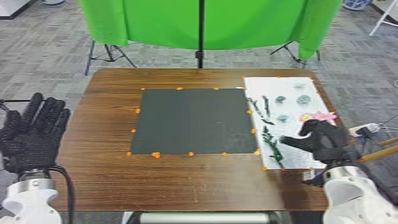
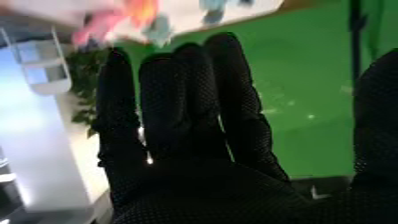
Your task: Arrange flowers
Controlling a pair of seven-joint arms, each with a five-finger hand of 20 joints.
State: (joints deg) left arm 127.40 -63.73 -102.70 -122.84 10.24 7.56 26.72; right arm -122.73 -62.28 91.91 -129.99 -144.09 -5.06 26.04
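Note:
In the head view my right hand (image 1: 322,140) is over the lower right part of the white sheet (image 1: 309,161), just below the pink flowers (image 1: 318,117). Green stems (image 1: 272,145) and darker sprigs (image 1: 266,106) lie on the sheet's left side, with small grey-green pieces (image 1: 304,99) farther back. My left hand (image 1: 34,132) is held at the table's left side, fingers straight, holding nothing. In the right wrist view my right hand (image 2: 191,120) has its fingers extended and the thumb apart, nothing in its grasp; pink flowers (image 2: 102,25) and an orange flower (image 2: 141,10) show beyond the fingertips.
A dark square mat (image 1: 193,121) with orange markers round its edges lies mid-table, left of the white sheet. The brown table (image 1: 107,170) extends around both. A green cloth (image 1: 151,22) hangs on stands behind the table.

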